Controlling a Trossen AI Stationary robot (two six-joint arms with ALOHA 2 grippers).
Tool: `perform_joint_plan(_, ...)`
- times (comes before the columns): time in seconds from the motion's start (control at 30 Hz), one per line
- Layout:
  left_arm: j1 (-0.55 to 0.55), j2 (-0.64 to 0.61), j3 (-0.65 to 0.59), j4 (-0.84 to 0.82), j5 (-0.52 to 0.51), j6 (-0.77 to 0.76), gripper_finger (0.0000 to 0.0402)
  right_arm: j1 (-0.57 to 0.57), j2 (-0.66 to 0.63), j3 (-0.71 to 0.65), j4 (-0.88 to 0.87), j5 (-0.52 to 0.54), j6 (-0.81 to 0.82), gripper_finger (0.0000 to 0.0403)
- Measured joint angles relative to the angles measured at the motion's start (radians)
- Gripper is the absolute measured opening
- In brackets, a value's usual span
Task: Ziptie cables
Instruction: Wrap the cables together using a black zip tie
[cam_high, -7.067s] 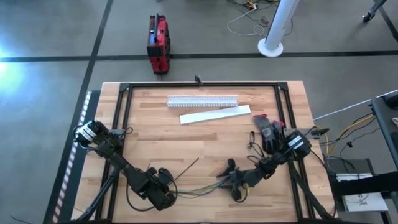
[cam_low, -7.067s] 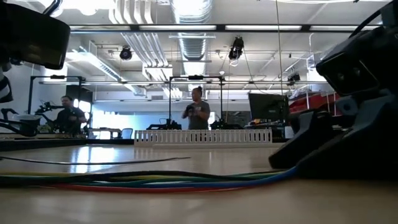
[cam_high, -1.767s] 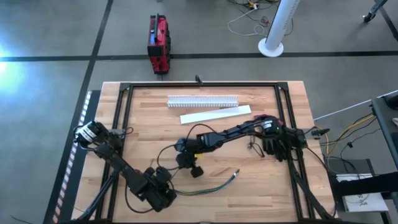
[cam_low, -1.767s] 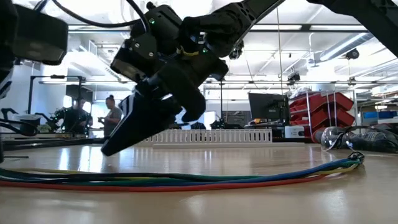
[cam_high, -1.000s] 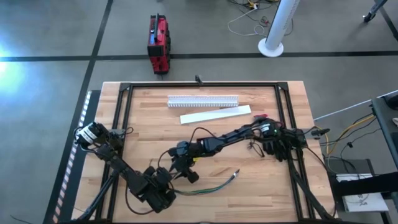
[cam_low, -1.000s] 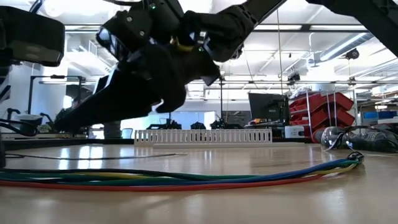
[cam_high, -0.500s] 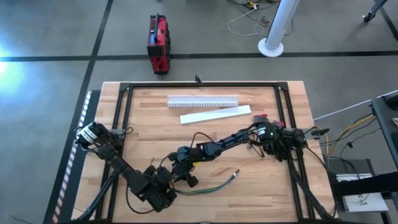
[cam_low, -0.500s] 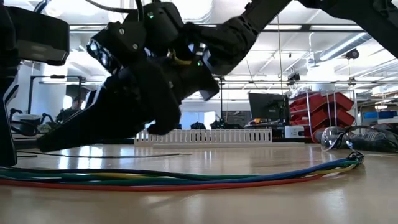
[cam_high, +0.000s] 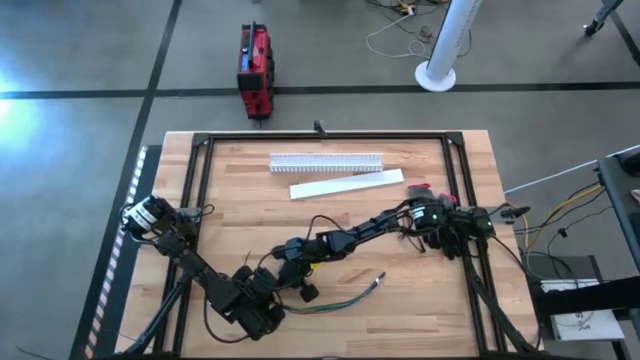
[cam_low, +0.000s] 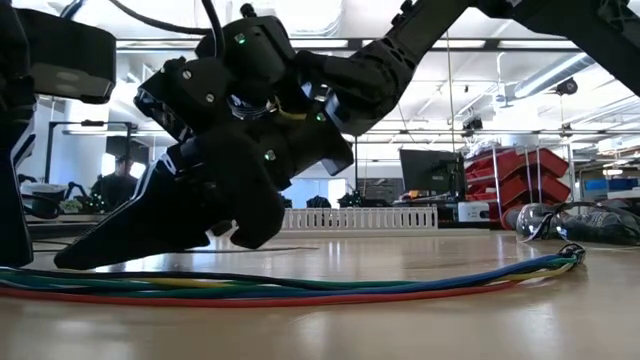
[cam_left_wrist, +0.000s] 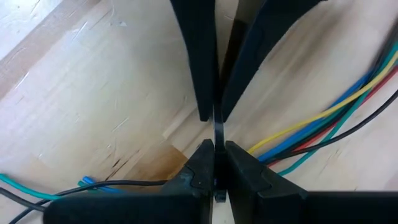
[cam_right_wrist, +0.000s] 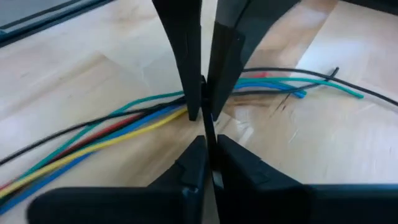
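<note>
A bundle of coloured cables (cam_high: 335, 298) (yellow, blue, red, green, black) lies flat on the wooden table near its front edge and also shows in the low view (cam_low: 300, 290). A thin black zip tie (cam_left_wrist: 215, 127) stands just beside the bundle. My left gripper (cam_left_wrist: 214, 152) and my right gripper (cam_right_wrist: 208, 144) meet tip to tip over it, both shut on it. In the high view they sit together near the bundle's left end, left gripper (cam_high: 272, 288) beside right gripper (cam_high: 290, 282). Whether the tie goes round the cables is hidden. My left gripper pinches the zip tie (cam_left_wrist: 216, 140) between its two fingertips, and the tie runs along the fingers. It comes in low from the table's near left. Only a short stretch of tie shows between the two grippers. My right gripper pinches the same tie (cam_right_wrist: 206, 132) between its fingertips, directly opposite the left gripper's tips. Its fingers (cam_low: 110, 240) slant down toward the table from the far right, with their tips just above the cables.
A white slotted cable duct (cam_high: 325, 161) and its flat white cover (cam_high: 345, 184) lie at the table's far side. Safety glasses (cam_low: 560, 222) rest at the right. A black frame rail (cam_high: 190, 200) borders the table. A red toolbox (cam_high: 254, 70) stands on the floor beyond.
My right gripper has moved toward the near edge and the left gripper, has come down, and has tipped its fingertips toward the table beside the cables. The cables have stayed where they were.
</note>
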Motion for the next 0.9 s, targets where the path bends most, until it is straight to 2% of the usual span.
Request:
perform_joint_plan(0.07, 0.0, 0.0, 0.0, 0.0, 0.0, 0.0, 0.0009, 0.0, -0.002, 0.0, -0.013, 0.0, -0.001, 0.0006)
perform_joint_plan(0.53, -0.024, 0.01, -0.003, 0.02, -0.019, -0.062, 0.0009, -0.045, -0.075, 0.002, -0.289, -0.008, -0.119, 0.0001)
perform_joint_plan(0.9, -0.026, 0.016, -0.004, 0.016, -0.015, -0.064, 0.0009, -0.06, -0.099, 0.001, -0.349, -0.017, -0.184, 0.0002)
